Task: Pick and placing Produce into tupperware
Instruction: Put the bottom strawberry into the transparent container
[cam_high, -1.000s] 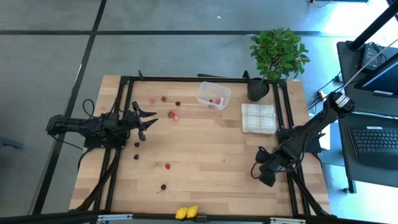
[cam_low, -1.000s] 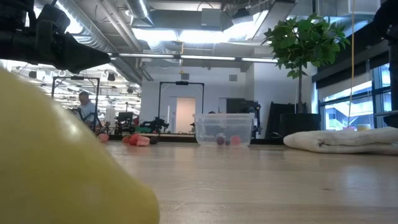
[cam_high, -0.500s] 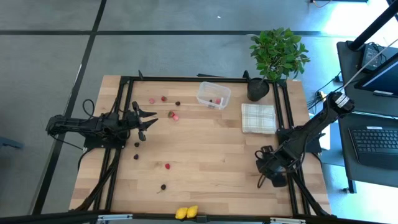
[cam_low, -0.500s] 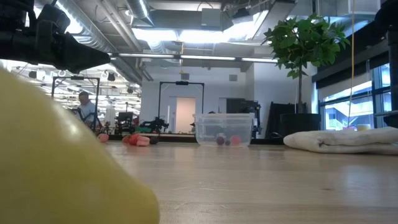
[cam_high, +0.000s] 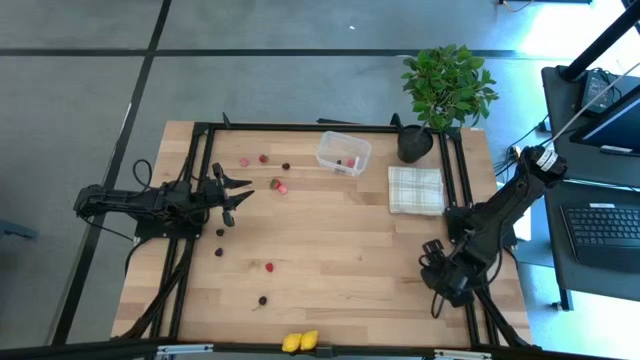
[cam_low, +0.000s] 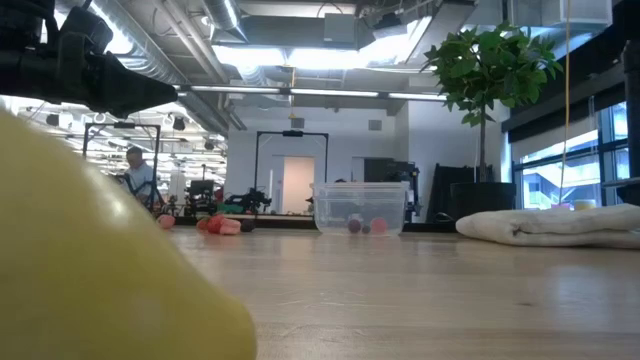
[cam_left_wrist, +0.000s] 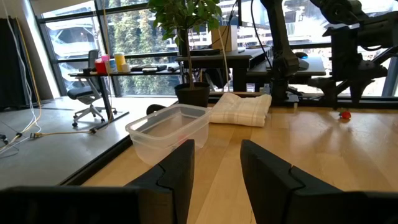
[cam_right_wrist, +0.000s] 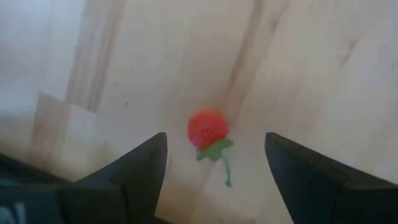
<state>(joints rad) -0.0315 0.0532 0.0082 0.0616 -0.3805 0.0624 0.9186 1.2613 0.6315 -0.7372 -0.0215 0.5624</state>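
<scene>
A blurred yellow piece (cam_low: 90, 270) (cut off at the edge) fills the low view's corner.

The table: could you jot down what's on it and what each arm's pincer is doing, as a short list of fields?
table: wooden
box: clear, at the far edge, a few berries inside
cloth: checked, right of the box
plant: potted, far right corner
loose berries: scattered on the left half, e.g.
lemons: two, at the near edge
left pincer: empty, partly open, at the left side
right pincer: open, above a red berry with a green stem, near the right edge
</scene>
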